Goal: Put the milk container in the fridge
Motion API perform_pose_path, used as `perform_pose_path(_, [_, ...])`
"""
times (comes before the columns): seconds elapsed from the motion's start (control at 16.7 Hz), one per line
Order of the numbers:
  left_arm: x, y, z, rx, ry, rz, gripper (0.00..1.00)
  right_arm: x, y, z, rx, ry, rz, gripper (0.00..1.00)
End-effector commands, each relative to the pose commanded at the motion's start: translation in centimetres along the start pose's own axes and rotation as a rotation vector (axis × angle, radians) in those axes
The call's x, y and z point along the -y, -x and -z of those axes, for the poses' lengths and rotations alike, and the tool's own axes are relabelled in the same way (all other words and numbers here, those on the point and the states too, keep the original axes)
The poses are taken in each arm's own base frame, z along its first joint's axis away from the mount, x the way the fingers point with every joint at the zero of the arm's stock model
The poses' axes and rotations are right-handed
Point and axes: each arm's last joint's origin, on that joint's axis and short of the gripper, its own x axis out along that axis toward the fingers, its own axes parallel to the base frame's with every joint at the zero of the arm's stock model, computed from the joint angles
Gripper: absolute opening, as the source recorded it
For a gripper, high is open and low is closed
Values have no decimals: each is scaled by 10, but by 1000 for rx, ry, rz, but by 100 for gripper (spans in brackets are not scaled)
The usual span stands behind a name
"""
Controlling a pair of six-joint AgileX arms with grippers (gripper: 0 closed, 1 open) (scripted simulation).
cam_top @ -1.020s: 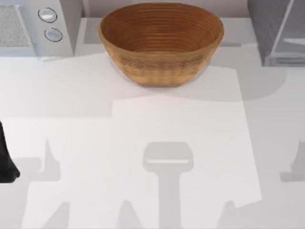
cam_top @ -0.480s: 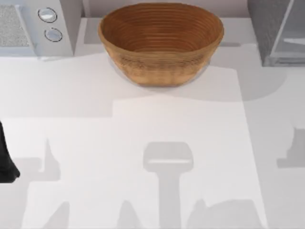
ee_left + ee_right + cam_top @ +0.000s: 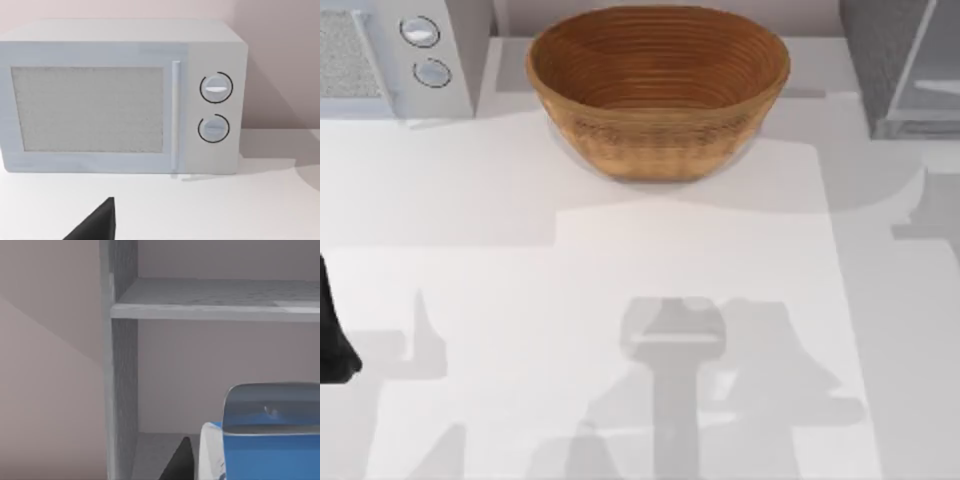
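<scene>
The milk container [image 3: 270, 440], a blue-topped carton with a white side, hangs close in the right wrist view. My right gripper [image 3: 250, 471] is shut on it, with one dark finger [image 3: 182, 462] beside its white edge. Straight behind it is the fridge's open inside: a speckled grey side wall [image 3: 122, 390] and a shelf [image 3: 215, 302] above the carton's top. In the top view the fridge [image 3: 880, 60] stands at the table's far right corner. My left arm [image 3: 334, 330] is parked at the left edge.
A big woven basket [image 3: 658, 90] sits at the back middle. A light-grey microwave [image 3: 390, 55] with two round knobs stands at the back left, and it faces my left gripper [image 3: 97, 222]. Arm shadows lie across the white table [image 3: 500, 300].
The right arm's shadow has spread from the table's front edge over the middle front, and a second patch has risen toward the fridge. The left arm has stayed still.
</scene>
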Motion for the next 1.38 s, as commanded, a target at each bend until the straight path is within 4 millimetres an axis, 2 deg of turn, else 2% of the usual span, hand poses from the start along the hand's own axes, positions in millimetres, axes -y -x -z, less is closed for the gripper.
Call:
perform_pose_path(0.12, [0,0,0,0,0,0,100,12,-40,9,-14,1,3,0])
perform_pose_path(0.24, [0,0,0,0,0,0,100,26,-78,28,-33,-1,6,0])
perform_pose_path(0.42, [0,0,0,0,0,0,100,47,-125,73,-64,-8,9,0])
perform_pose_path(0.54, [0,0,0,0,0,0,100,59,-146,106,-80,-13,10,0])
perform_pose_path(0.72, [0,0,0,0,0,0,100,73,-164,147,-91,-19,11,0])
perform_pose_path(0.84, [0,0,0,0,0,0,100,78,-170,164,-91,-20,10,0])
perform_pose_path(0.96, [0,0,0,0,0,0,100,81,-172,170,-90,-20,10,0])
perform_pose_path(1.26, [0,0,0,0,0,0,100,78,-172,172,-99,-24,6,0])
perform_pose_path(1.38, [0,0,0,0,0,0,100,78,-178,180,-127,-31,7,0])
